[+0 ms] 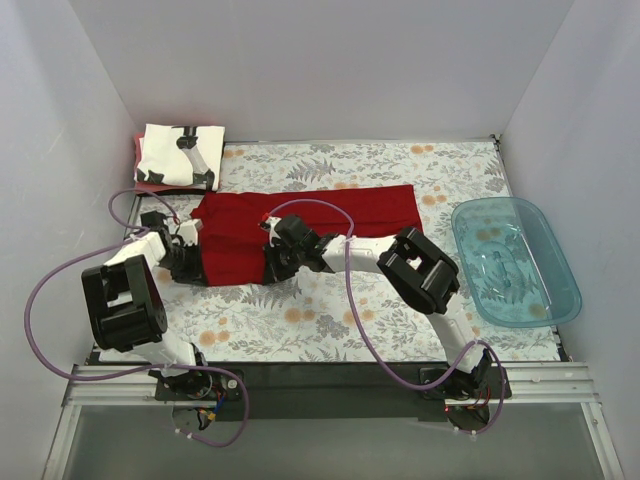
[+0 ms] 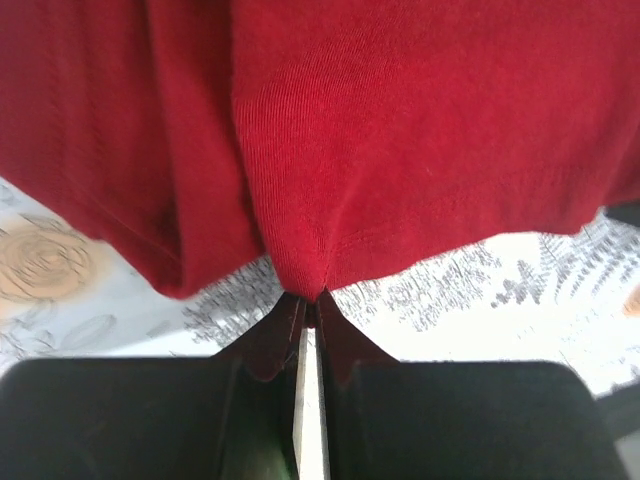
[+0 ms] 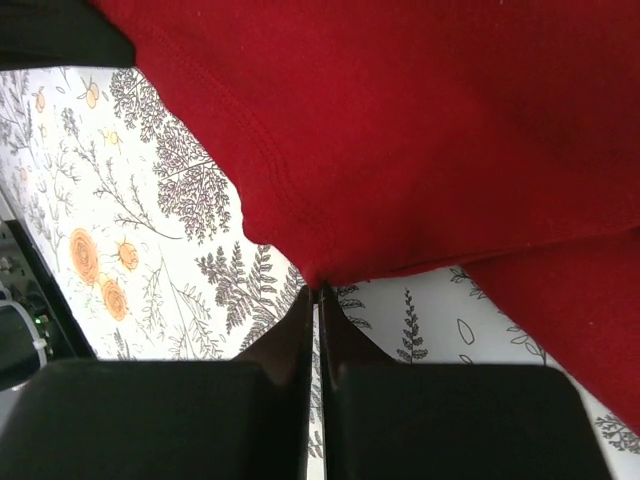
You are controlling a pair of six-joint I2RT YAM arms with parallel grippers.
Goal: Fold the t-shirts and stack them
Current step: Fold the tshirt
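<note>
The top external camera looks down from above and behind the arms, far enough back to take in the whole table cloth (image 1: 300, 320). Each wrist camera sits very close behind its own pinched fingertips, the left gripper (image 2: 310, 300) and the right gripper (image 3: 318, 292), facing the hem of the dark red t-shirt (image 2: 400, 150). All three views share that shirt's near edge, probably at different stretches.

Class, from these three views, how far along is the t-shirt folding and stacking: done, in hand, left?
Done: white printed t-shirt lies folded atop the reddish-pink t-shirt, far left. In hand: left fingers and right fingers pinch the near edge of the dark red t-shirt. Left: finishing its folds, then stacking it.
</note>
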